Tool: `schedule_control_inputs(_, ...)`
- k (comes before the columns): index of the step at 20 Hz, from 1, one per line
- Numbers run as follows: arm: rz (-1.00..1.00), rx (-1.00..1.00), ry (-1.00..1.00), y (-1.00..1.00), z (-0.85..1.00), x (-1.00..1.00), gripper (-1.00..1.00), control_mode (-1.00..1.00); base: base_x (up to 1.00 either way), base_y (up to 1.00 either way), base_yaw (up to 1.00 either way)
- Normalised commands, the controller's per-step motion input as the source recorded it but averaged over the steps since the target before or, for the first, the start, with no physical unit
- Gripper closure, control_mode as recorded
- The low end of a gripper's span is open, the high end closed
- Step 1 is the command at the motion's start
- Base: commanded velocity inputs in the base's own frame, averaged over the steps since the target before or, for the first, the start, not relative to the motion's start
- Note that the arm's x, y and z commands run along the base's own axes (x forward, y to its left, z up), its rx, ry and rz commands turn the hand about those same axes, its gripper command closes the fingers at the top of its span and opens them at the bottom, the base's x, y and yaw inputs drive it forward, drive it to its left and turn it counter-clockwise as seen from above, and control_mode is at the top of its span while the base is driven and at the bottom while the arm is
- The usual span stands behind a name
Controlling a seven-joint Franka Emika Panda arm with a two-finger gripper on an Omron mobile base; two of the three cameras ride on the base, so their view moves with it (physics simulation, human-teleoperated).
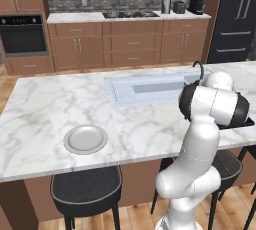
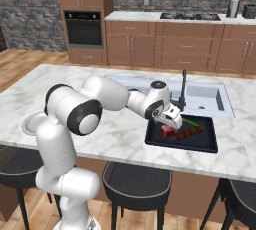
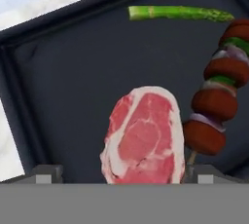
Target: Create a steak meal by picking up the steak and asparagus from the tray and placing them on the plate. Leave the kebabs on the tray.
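End effector [image 3: 118, 172] spread wide, straddling the steak [image 3: 144, 135] at the near end of the tray [image 3: 73, 72]; nothing pinched. Risk: right fingertip close beside the kebabs [image 3: 219, 91], likely to nudge the skewer on closing. Asparagus [image 3: 180, 12] at the far rim. Plate [image 1: 85, 139] well left on the bench [image 1: 45, 109]. Fingertip contact hidden.

Light is even and bright across all three rendered views, with no single obvious source and no harsh glare. The marble counter [image 1: 45, 109] shows only faint, soft shading; the plate [image 1: 85, 139] casts a thin pale shadow. The arm's white shells carry smooth gradients. Base views are sharp edge to edge, without visible distortion. The hand view is soft and slightly blurred: the steak [image 3: 145, 138] and the tray [image 3: 73, 86] have fuzzy outlines.
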Motion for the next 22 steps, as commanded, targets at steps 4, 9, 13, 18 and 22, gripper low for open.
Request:
schedule_control_inputs(4, 0.00, 0.00, 0.00, -0.23, -0.34, 0.19, -1.00, -1.00, 0.00, 0.00, 0.00)
schedule_control_inputs(9, 0.00, 0.00, 0.02, -0.34, -0.35, 0.00, -1.00, -1.00, 0.00, 0.00, 0.00)
schedule_control_inputs(13, 0.00, 0.00, 0.00, -0.08, -0.35, 0.00, -1.00, -1.00, 0.00, 0.00, 0.00)
schedule_control_inputs(18, 0.00, 0.00, 0.00, 0.07, -0.13, 0.02, 1.00, -1.00, 0.00, 0.00, 0.00)
schedule_control_inputs(22, 0.00, 0.00, 0.00, 0.08, 0.16, -0.14, 1.00, -1.00, 0.00, 0.00, 0.00)
